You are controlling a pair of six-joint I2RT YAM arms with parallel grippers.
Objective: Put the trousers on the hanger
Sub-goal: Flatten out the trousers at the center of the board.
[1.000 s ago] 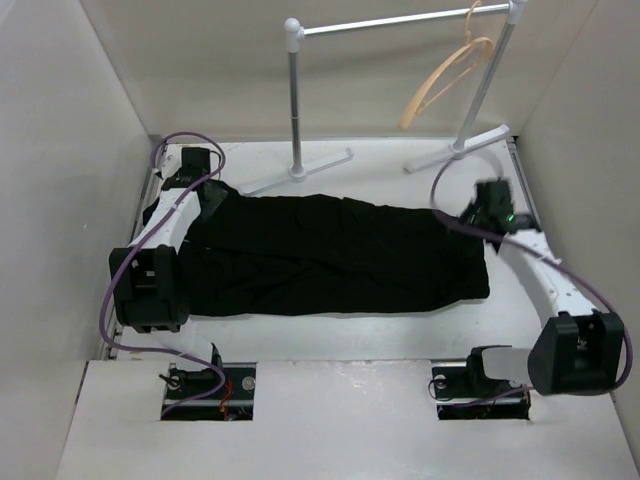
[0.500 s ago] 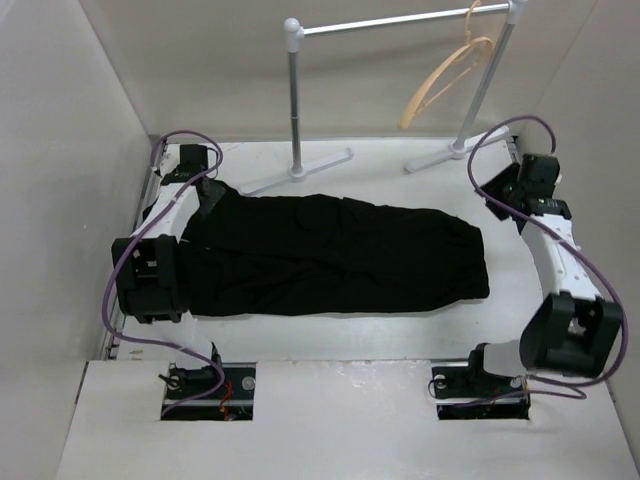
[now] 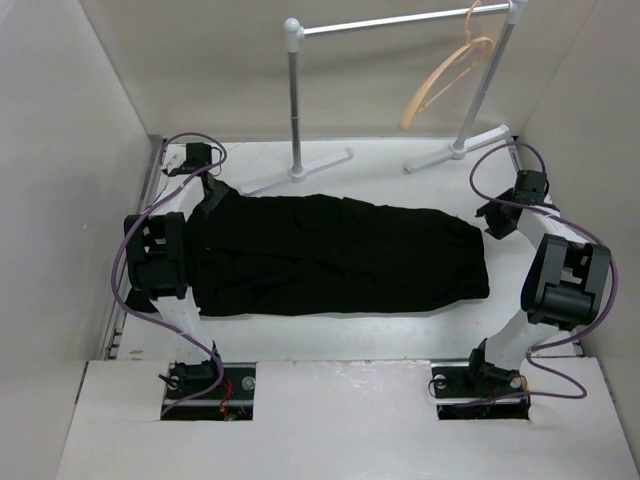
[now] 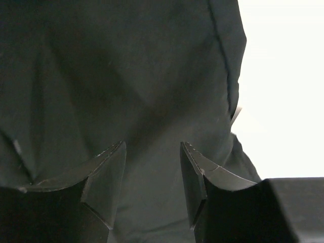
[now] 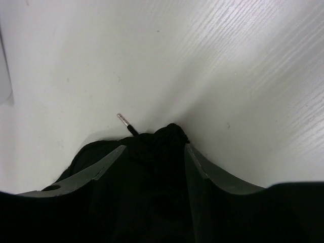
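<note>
The trousers (image 3: 330, 255) lie flat along the middle of the table (image 3: 400, 330), running from its left side to its right. The hanger (image 3: 447, 80) hangs untouched on the rack (image 3: 293, 100) at the far right corner, so the job looks to be at the gathering stage, with nothing lifted yet. The left fingers (image 4: 104, 172) are parted over smooth cloth at the far left end and pinch nothing. The right fingers (image 5: 212, 169) are also spread, astride a small bunched tip of cloth at the right end, where a metal-tipped cord (image 5: 124, 120) pokes out; they show no squeeze on it. The next move probably calls for both pairs to close on their ends of the trousers and raise them together, or for one arm to go and fetch the hanger from the rack. A second ago the right arm lay stretched along the right edge with its fingers on that same end. Half a second ago it had swung out toward the far right corner, and now it is folded back beside the cloth with its fingers wider. The left arm has drawn its elbow farther in, and the trousers have barely shifted.
</note>
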